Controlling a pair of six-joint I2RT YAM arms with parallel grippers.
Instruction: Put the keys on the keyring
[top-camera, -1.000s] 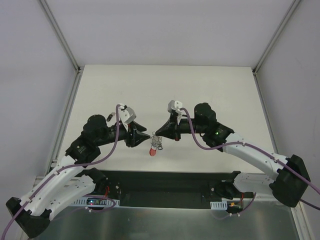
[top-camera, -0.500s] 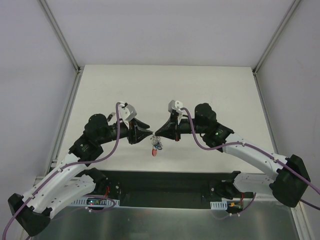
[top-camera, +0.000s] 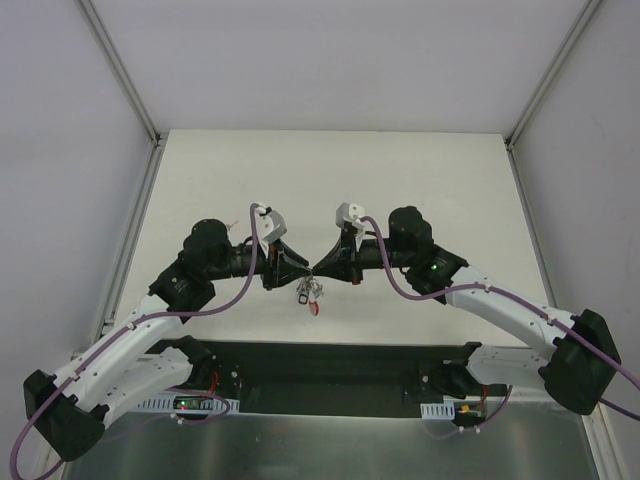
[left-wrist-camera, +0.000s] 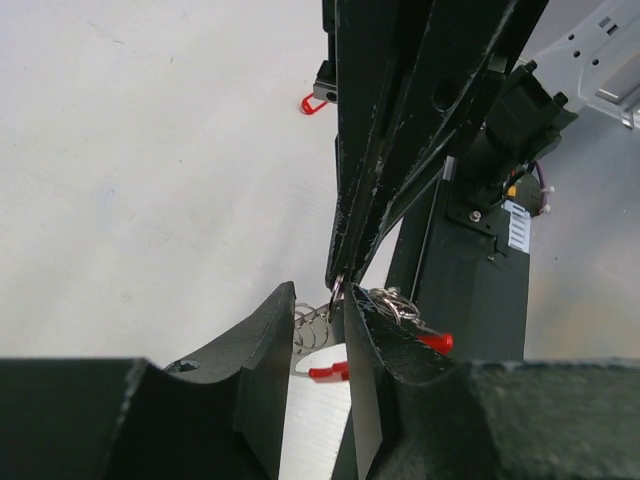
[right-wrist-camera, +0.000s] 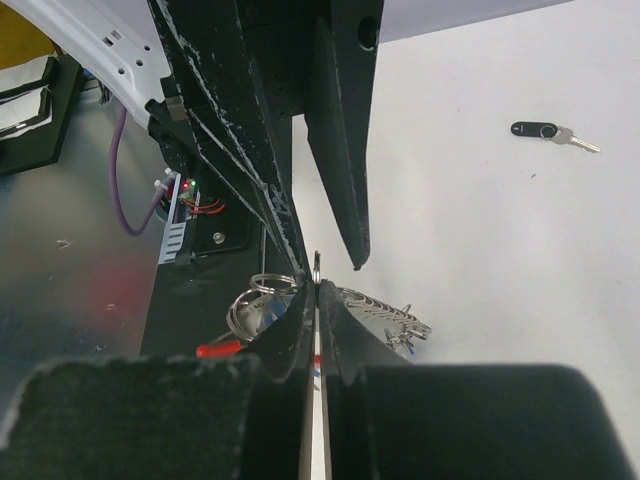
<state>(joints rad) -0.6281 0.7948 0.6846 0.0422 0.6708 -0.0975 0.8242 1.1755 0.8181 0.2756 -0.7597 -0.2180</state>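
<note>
Both arms meet tip to tip over the tabletop (top-camera: 400, 170), just ahead of the bases and about mid-width. The keyring (top-camera: 309, 291) hangs from where the tips meet, with the red clip (top-camera: 316, 307) lowest.

Right jaws: pressed together, pinching the ring edge (right-wrist-camera: 316, 264). In the right wrist view the thin metal stands up out of the seam between the fingers (right-wrist-camera: 345, 335). The rest of the bundle dangles under the tips, with loops of ring wire on one side, the chain (right-wrist-camera: 385, 313) on the other and a bit of red below.

Left jaws: spread with a narrow gap, not clamped on anything. Its fingers (left-wrist-camera: 268, 350) sit one on each side of the pinched ring. The finger on the right of the left wrist view is just beside the ring. It may be touching, can't tell. Coiled wire (left-wrist-camera: 312, 328) and the red clip show in and behind the gap.

On the tabletop, the black key (right-wrist-camera: 541, 131) lies flat, well apart from the bundle and not on the ring. Only the right wrist view shows it whole. Whether any key hangs on the ring is too small and cluttered to tell.
</note>
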